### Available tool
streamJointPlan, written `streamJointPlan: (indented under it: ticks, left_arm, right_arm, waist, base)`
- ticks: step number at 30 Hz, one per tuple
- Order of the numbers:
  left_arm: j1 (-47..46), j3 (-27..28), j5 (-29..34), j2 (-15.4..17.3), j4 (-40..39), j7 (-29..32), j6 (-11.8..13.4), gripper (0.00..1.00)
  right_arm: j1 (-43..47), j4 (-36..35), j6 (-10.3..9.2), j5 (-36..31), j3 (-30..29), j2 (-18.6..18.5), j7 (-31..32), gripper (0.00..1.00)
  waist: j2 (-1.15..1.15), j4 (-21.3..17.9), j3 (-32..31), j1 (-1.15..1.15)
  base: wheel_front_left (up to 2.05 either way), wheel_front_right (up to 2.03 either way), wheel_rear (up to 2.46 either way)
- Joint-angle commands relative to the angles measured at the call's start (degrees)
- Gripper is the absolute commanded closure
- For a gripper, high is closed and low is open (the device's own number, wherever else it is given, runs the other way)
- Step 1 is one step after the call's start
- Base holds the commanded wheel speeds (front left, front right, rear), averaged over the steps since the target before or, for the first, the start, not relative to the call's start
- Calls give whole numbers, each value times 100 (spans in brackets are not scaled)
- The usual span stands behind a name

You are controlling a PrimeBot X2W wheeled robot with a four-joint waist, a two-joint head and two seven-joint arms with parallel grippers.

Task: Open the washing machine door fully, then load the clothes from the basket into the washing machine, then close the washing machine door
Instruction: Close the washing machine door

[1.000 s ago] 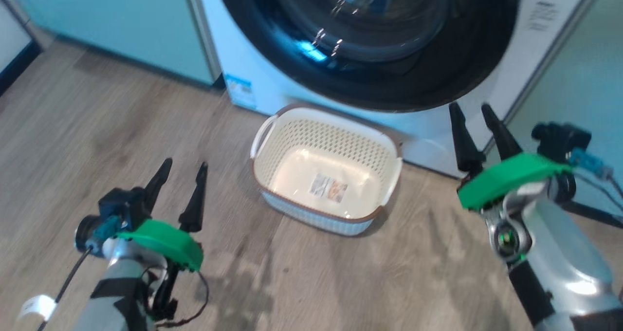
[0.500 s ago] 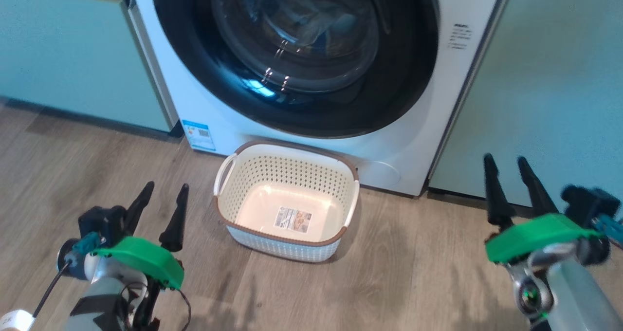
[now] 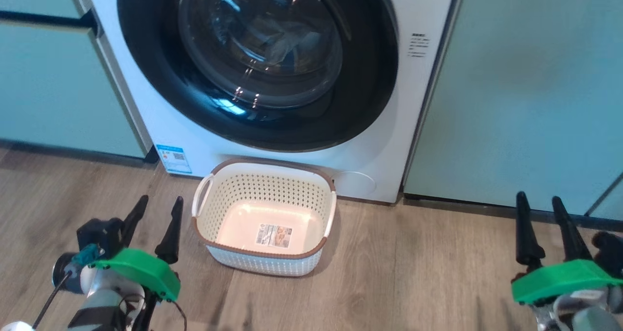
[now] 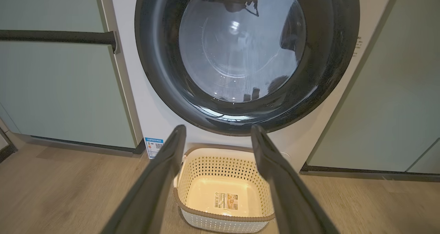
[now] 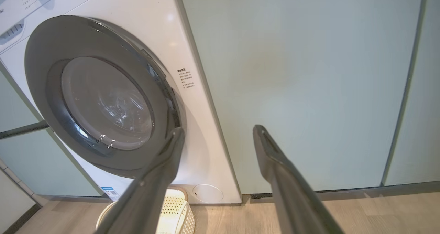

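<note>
**Head view:** The washing machine door (image 3: 258,63) fills the upper centre and lies shut against the white washing machine (image 3: 423,107). The basket (image 3: 265,266) stands on the wood floor (image 3: 413,272) just below it, its floor bare but for a label. A pale shape (image 3: 284,44) behind the glass may be the clothes or a reflection; it cannot be told which. The left gripper (image 3: 161,199) at lower left and the right gripper (image 3: 539,198) at lower right both hang with fingers spread, holding nothing.

**Left wrist view:** The parted fingers (image 4: 161,179) frame the basket (image 4: 220,147) at bottom centre, with the door above it.

**Right wrist view:** The door (image 5: 103,99) sits at left and a pale green cabinet panel (image 5: 302,89) at right, with the gripper's fingers apart in front of them.

**The risk, as judged from here:** If the latch has not caught, the door could swing out over the basket. An arm sweeping low could also knock the light basket aside.
</note>
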Motion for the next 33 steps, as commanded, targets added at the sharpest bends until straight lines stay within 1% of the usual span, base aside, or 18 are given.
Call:
streamJointPlan:
  ticks: [1,7,15,33]
  left_arm:
    - [-240,266,49,136,-158,-36,-4,0]
    - [-258,357,127,86,-156,-36,-4,0]
    - [-376,348,190,35,-80,-36,-4,0]
    - [-549,271,239,3,113,-36,-4,0]
  right_arm:
    - [-124,-242,19,-57,57,-29,-38,0]
    - [135,-416,19,-174,-302,5,-38,0]
    - [368,-558,19,-285,-693,37,-38,0]
    - [522,-477,19,-445,-684,57,-38,0]
  waist:
    - [0,-53,-30,1]
    - [0,-184,-50,1]
    - [0,-200,-48,1]
    - [0,-211,2,1]
  base:
    - [0,0,0]
    - [0,0,0]
    - [0,0,0]
    - [0,0,0]
